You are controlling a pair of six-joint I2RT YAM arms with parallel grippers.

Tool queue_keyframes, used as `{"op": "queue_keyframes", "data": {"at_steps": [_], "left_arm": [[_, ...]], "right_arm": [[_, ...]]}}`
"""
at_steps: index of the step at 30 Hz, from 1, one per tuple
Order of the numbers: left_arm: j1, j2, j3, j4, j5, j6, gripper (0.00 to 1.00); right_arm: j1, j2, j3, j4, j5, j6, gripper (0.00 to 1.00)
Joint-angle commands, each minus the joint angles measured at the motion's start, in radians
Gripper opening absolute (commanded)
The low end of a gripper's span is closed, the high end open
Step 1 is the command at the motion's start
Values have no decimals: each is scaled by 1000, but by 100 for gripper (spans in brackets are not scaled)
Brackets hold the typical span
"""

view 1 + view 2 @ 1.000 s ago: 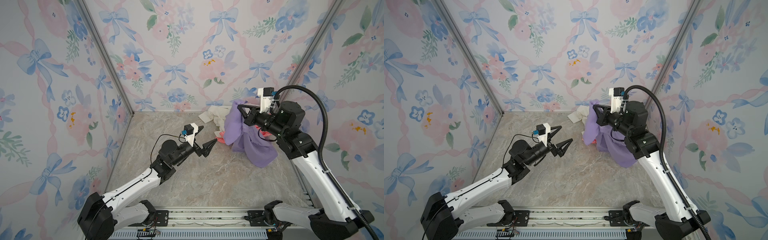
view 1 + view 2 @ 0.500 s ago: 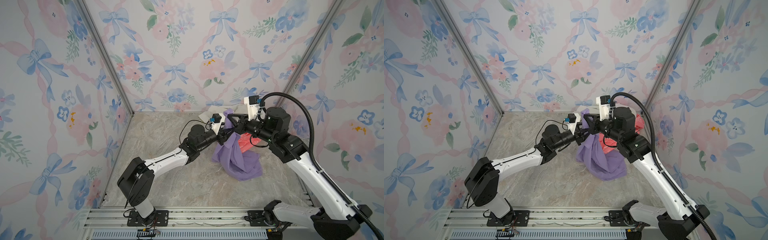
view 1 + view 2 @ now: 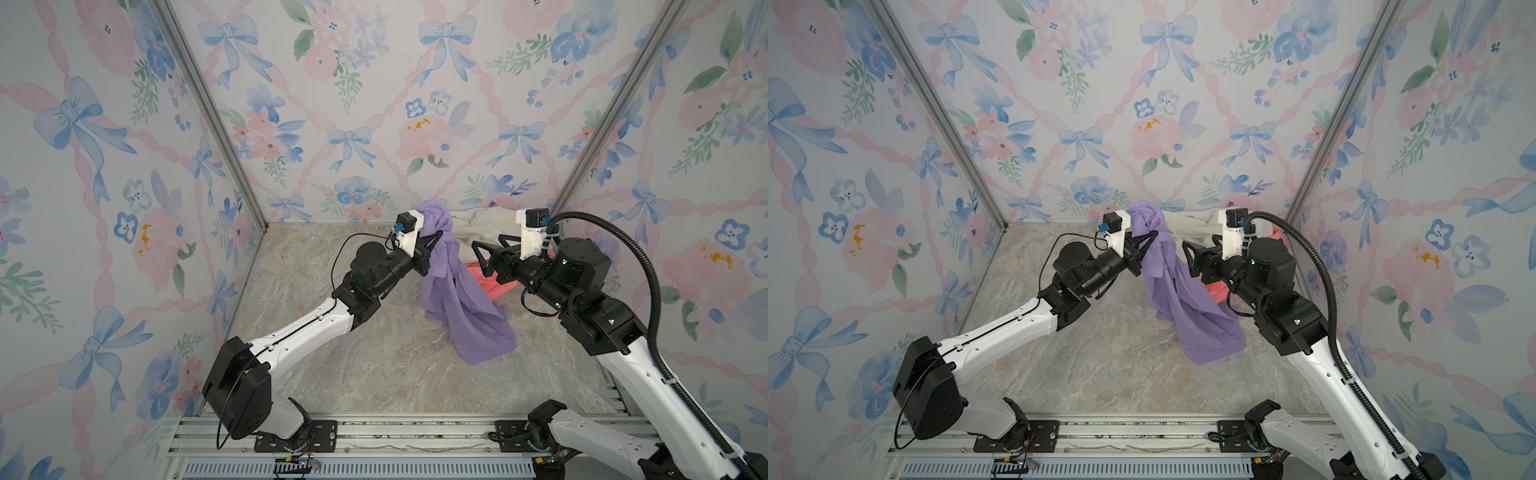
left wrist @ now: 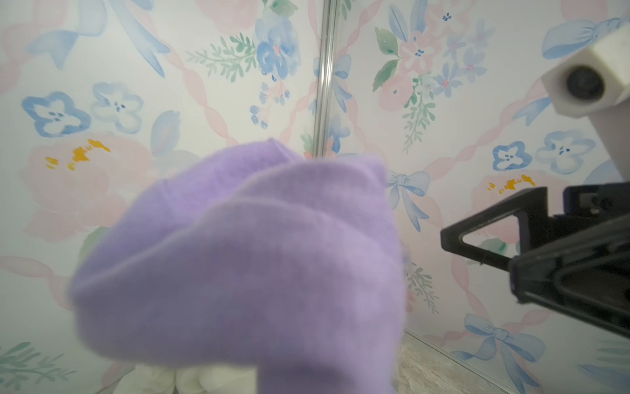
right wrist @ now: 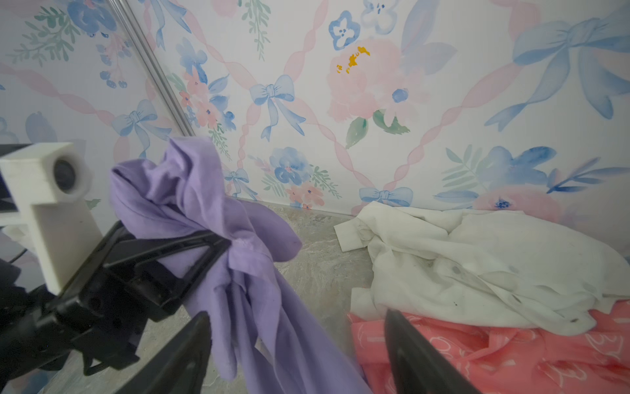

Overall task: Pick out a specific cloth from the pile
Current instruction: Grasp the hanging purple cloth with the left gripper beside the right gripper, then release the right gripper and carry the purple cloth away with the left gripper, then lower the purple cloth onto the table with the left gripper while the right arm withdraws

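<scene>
Beside the pile (image 3: pixel 486 222), left jaws clamped on the cloth (image 3: pixel 469 316), right jaws spread wide, empty.

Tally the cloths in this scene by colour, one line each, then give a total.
Lilac-purple cloth: 1
Cream-white shirt: 1
Coral-pink printed cloth: 1
Total: 3

A robot test box in a lab: flat walls (image 3: pixel 353 104) with flower paper, metal posts (image 3: pixel 211 112) in the corners, and a left arm (image 3: pixel 299 332) and right arm (image 3: pixel 648 374) bolted to a rail (image 3: pixel 415 432).
</scene>
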Motion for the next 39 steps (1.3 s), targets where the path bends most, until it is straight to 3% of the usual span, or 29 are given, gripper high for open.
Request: {"op": "queue_keyframes", "data": {"at_steps": [1,8,19,25,28,34,39], "left_arm": [[35,-48,76,-141,-112,82,0],[126,-30,250,-368,-223,176,0],[352,229,601,-416,-353,230,0],[391,320,713,-408,-421,250,0],[398,303,615,-392,-422,220,0],[410,152,69,-146,-488,120,0],[466,104,-228,-131,-491,-44,2]], "right_arm": [[-28,-24,-42,-36,37,-18,85],[-60,-54,-84,-47,34,-20,98],[-65,-8,-106,-43,5,-20,97],[-66,-3,-124,-32,-5,-14,97],[-66,-7,-142,-30,-9,-8,97],[-67,-36,-197,-44,-9,10,97],[-70,-58,-252,-65,-7,22,97]]}}
